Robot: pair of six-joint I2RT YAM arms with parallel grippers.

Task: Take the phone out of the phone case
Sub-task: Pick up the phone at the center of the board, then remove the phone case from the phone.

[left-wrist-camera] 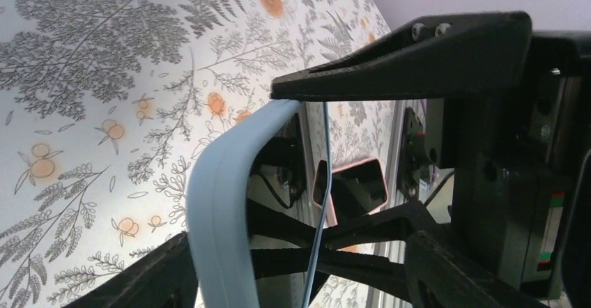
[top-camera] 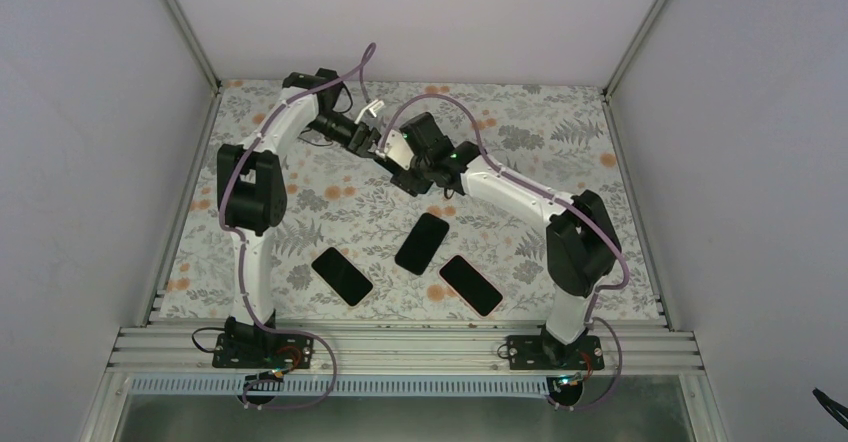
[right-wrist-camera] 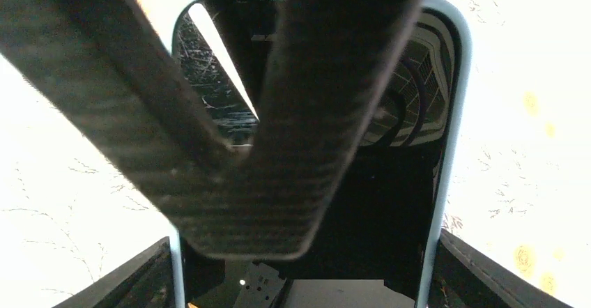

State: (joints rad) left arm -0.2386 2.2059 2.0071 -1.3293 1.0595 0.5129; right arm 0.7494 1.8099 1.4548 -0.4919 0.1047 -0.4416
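White walls (top-camera: 400, 12) box in the floral worktop (top-camera: 560, 132); three dark spare phones (top-camera: 421, 243) lie front-centre. Left fingers (left-wrist-camera: 418, 64) are closing on the pale-blue phone case (left-wrist-camera: 223, 182) edge, bowed off the phone (right-wrist-camera: 390, 203), raised at back centre. Right fingers (right-wrist-camera: 488, 280) grip it across its width.

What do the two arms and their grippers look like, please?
The left arm and right arm have white links, black joints and a lilac cable looping along each. Their fingers are matt black and tapered. A green light glows on the right arm's wrist.
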